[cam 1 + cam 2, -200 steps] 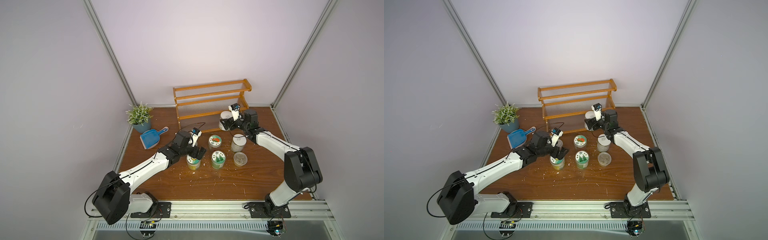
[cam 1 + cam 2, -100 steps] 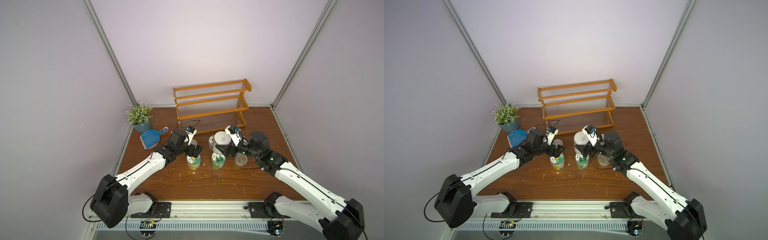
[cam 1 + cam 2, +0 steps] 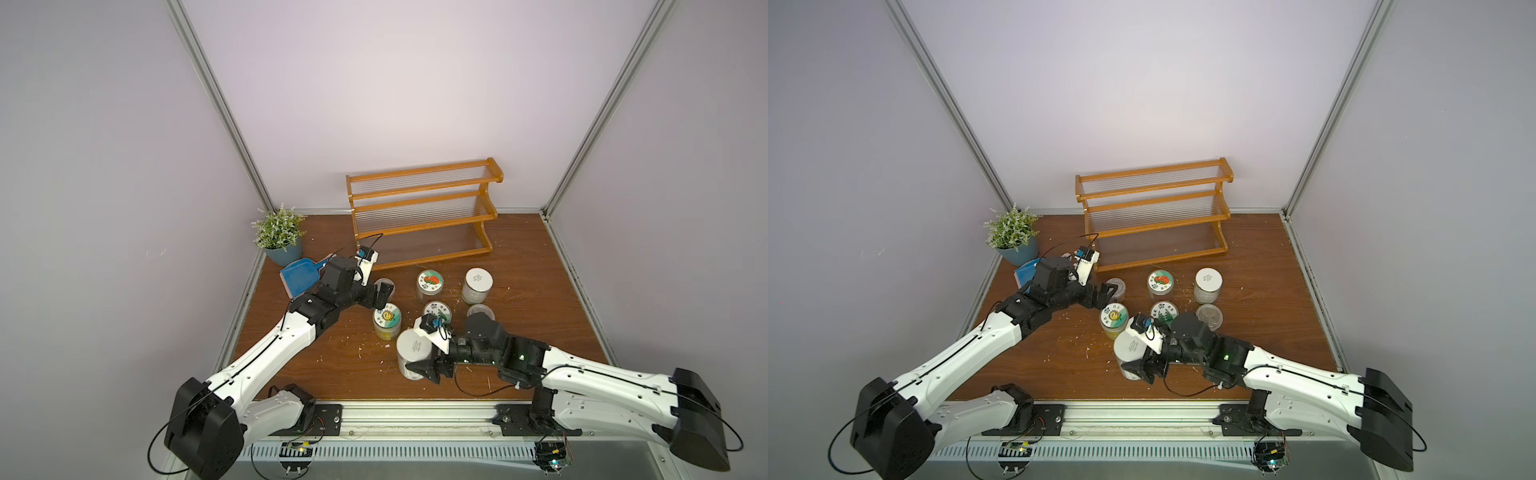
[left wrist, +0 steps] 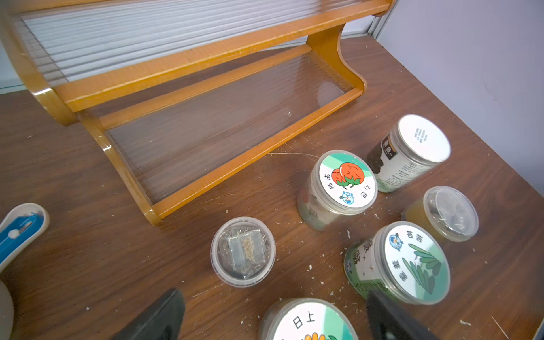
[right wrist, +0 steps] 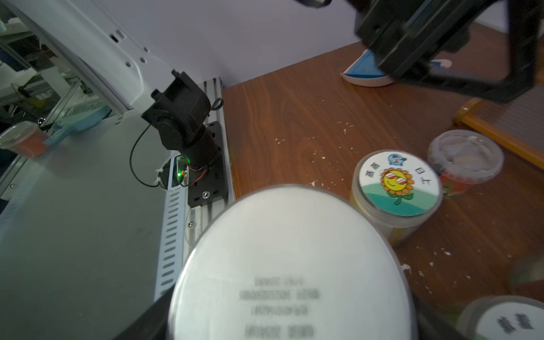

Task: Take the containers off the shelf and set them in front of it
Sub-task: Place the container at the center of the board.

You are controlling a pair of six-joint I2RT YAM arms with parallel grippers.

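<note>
I pinched the white-lidded jar (image 3: 412, 347) upright in my right gripper (image 3: 417, 365), just on my side of the sunflower jar (image 3: 387, 318); my left gripper (image 3: 379, 296) hung spread, holding nothing.

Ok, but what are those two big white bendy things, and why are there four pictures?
They're robot arms: the left arm and the right arm, fixed at the front of a wooden table. Each ends in a two-fingered hand. Two pictures look down from high up, side by side like two eyes. The other two come from a small camera on each wrist, so they see close up. At the back stands an orange wooden shelf with nothing on it. In front of it stand six little jars and cups, like the tomato-lidded jar and the sunflower-lidded jar. The right hand grips a seventh, a white-lidded jar. The left hand is open, holding nothing, near a clear-lidded cup. A potted plant and a blue dustpan sit beside the shelf.
</note>
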